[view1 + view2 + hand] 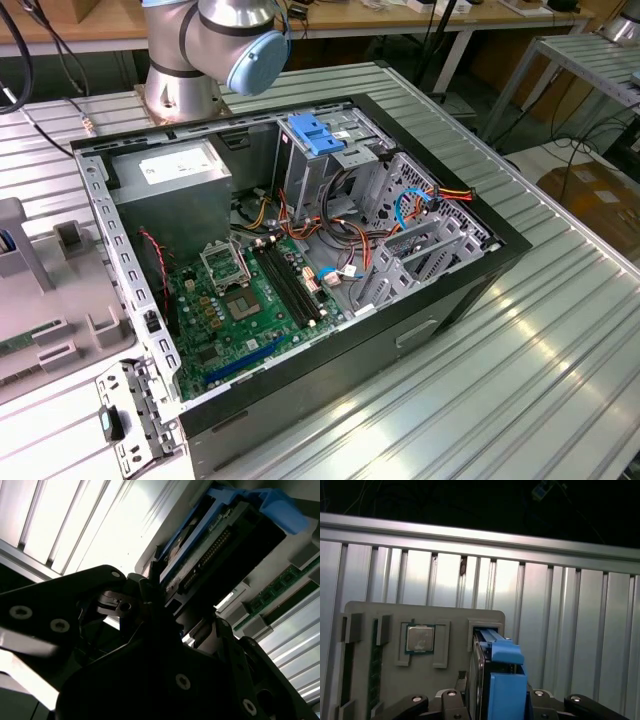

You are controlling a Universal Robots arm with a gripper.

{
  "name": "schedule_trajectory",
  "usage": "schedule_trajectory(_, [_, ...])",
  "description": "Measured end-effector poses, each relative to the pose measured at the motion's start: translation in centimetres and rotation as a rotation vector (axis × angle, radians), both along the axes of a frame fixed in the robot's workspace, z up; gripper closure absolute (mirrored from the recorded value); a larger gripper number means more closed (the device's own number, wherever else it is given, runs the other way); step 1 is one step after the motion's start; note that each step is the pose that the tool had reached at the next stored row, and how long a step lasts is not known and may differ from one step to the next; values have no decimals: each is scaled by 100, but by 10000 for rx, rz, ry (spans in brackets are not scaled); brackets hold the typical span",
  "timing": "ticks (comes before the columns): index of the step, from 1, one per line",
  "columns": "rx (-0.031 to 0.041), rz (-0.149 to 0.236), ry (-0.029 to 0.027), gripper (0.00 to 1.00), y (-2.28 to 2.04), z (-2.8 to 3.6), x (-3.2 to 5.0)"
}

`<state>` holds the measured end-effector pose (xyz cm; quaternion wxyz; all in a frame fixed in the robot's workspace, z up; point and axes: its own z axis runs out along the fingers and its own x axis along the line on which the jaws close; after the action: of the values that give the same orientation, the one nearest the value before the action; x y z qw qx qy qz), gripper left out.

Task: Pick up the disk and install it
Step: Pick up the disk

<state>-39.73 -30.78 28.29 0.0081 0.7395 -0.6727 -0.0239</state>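
Observation:
In both wrist views the disk (502,682) (215,545) is a grey drive in a bright blue carrier, standing on edge. My gripper (495,702) (182,612) is part open around it, with one dark finger (451,699) beside each flat side. The disk's far end sits at an upright slot (484,629) of a grey parts tray (365,615); I cannot tell whether it still rests in the slot. In the exterior view the open computer case (300,270) lies on the table with its metal drive cage (330,170) at the back.
The tray also holds a processor chip (420,639) and a green memory stick (280,587), and shows at the exterior view's left (40,300). A fixed blue bracket (315,133) tops the drive cage. Loose cables (400,215) run inside the case. The ribbed aluminium table (570,630) surrounds everything, and the arm's base (210,50) stands behind the case.

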Motion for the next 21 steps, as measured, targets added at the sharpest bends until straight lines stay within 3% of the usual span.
schedule_trajectory(18, [2, -1, 2, 52, 0, -13, -2])
schedule_trajectory(21, [3, -1, 1, 60, 0, -13, -1])
